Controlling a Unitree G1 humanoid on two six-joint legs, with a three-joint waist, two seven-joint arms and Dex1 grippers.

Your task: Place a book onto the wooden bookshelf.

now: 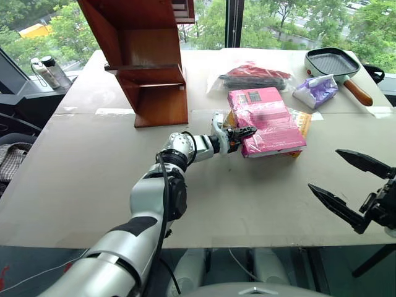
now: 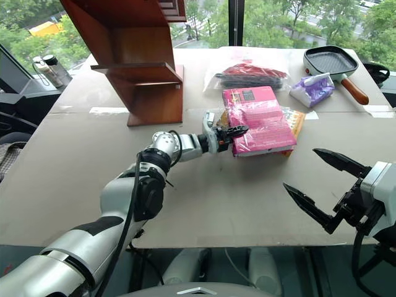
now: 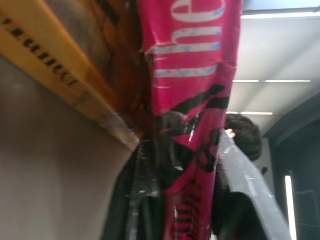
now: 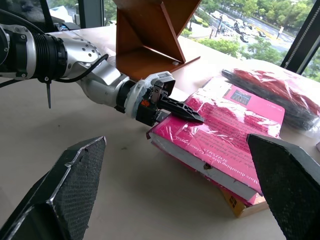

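- The magenta-pink book, wrapped in clear plastic, lies flat on the table right of centre in the left eye view, on top of a thinner yellow-orange book.
- The left gripper reaches in level from the left; its jaws are clamped on the pink book's near left corner, one black finger lying across the cover.
- The right gripper hovers at the lower right, jaws spread wide and holding nothing.
- The wooden bookshelf stands at the upper left, well apart from the book.
- A grill pan sits at the upper right.
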